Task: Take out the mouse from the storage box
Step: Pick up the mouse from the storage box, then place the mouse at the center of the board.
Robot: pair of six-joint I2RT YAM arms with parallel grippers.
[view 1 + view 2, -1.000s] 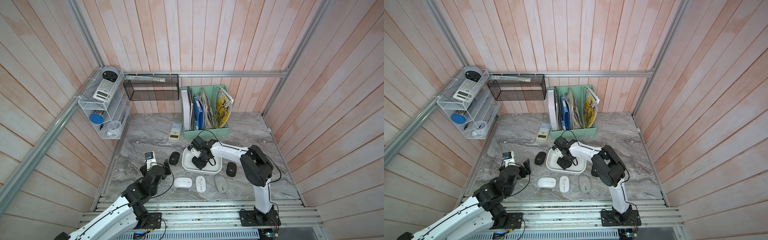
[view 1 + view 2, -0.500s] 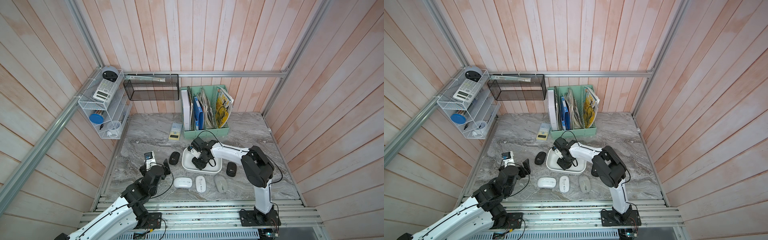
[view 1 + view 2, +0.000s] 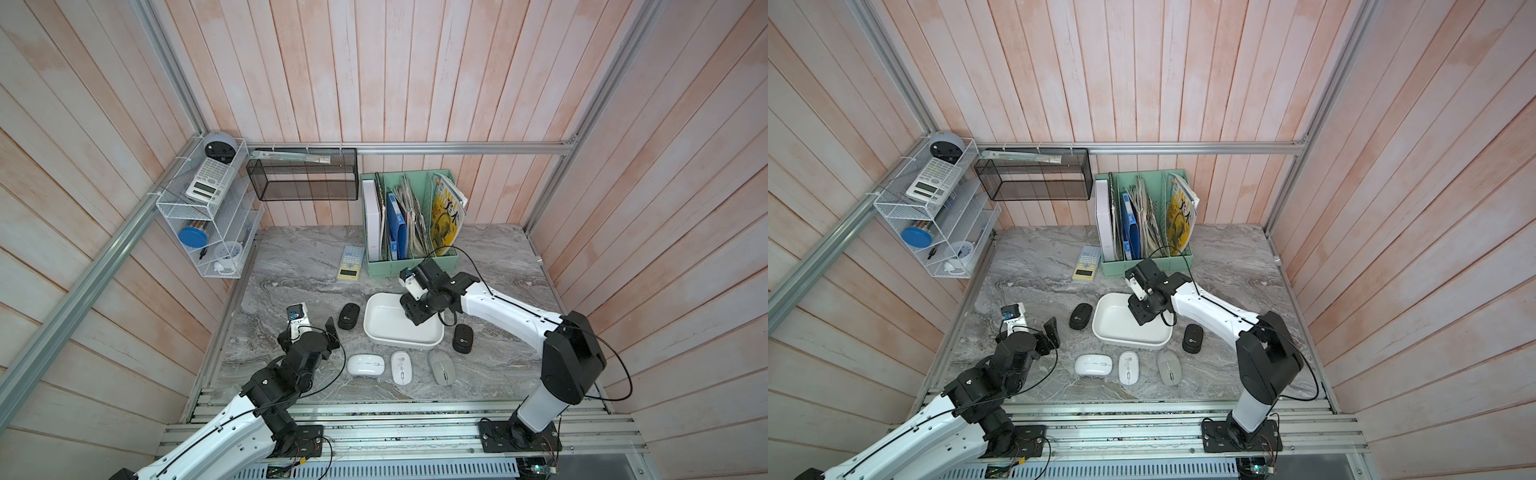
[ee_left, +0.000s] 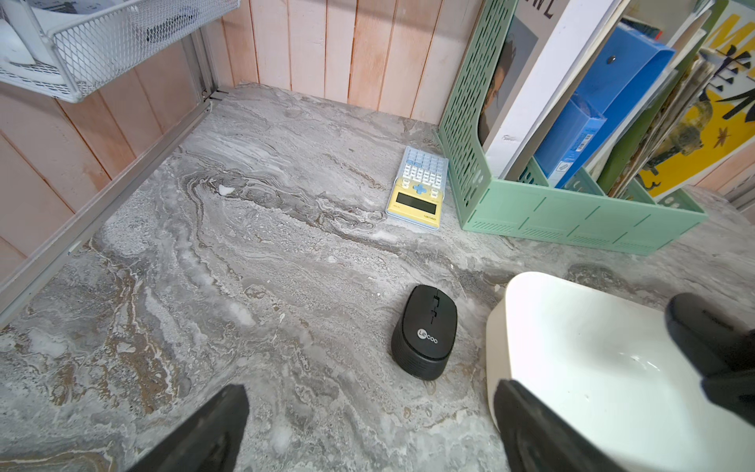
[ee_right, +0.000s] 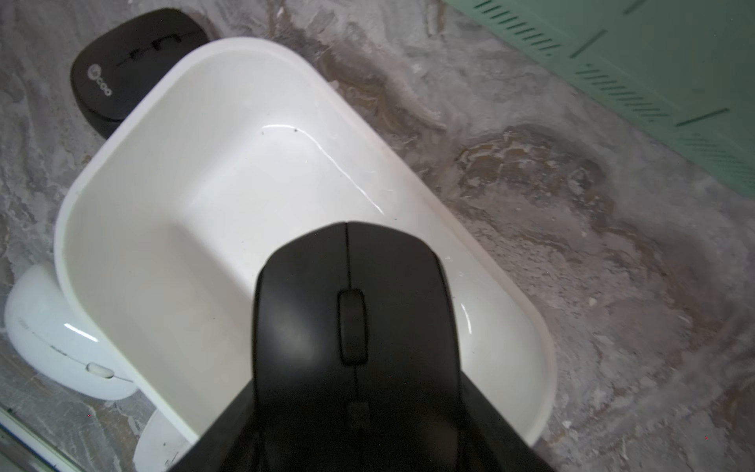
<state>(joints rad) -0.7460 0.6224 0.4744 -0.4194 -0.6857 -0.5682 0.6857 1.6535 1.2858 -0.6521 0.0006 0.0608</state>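
The mouse (image 5: pixel 351 310) is sitting clamped between the jaws of the right gripper (image 3: pixel 417 319), low over the inside of the white box (image 3: pixel 386 334) on the bench (image 3: pixel 291 266). The left gripper (image 4: pixel 369 392) is hanging wide open beside the box, near a second mouse (image 4: pixel 425 333).

Colour-wise: the bench (image 3: pixel 299 266) is grey marble-look with brownish swirls; storage box (image 3: pixel 382 328) is plain glossy white; the mouse (image 5: pixel 351 318) is matte black; Lecoo mouse (image 4: pixel 425 333) black too, with a white logo; then a white mouse (image 3: pixel 364 365), second white mouse (image 3: pixel 401 367), grey mouse (image 3: pixel 441 365); file organiser (image 3: pixel 399 268) mint green; calculator (image 3: pixel 351 262) yellow with pale blue keys; walls (image 3: pixel 415 83) pinkish wood planks.
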